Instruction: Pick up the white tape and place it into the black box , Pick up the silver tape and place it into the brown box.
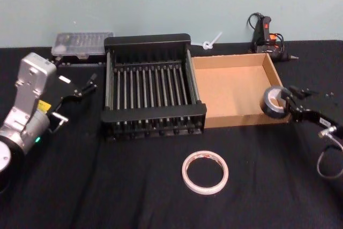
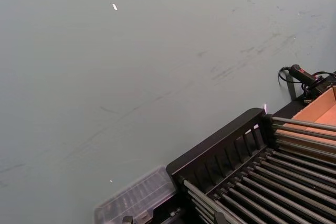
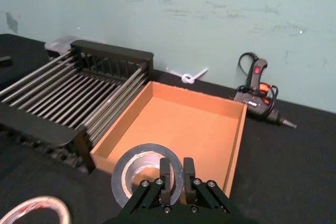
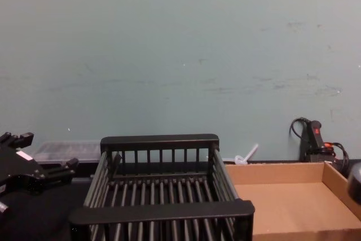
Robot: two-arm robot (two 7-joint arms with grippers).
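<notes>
Silver tape (image 1: 275, 102): your right gripper (image 1: 288, 104) clamps it over the brown box's (image 1: 231, 87) near-right corner.
White tape (image 1: 204, 171): flat on the counter (image 1: 134, 186), before the brown box.
Left gripper (image 1: 88, 85): parked beside the black box (image 1: 151, 85), open.

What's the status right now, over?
Right claw shut on silver tape at brown box near corner. Left claw open, idle beside black box. White tape on table.

Black box (image 1: 154, 112) black, slatted; brown box (image 1: 231, 90) tan.
</notes>
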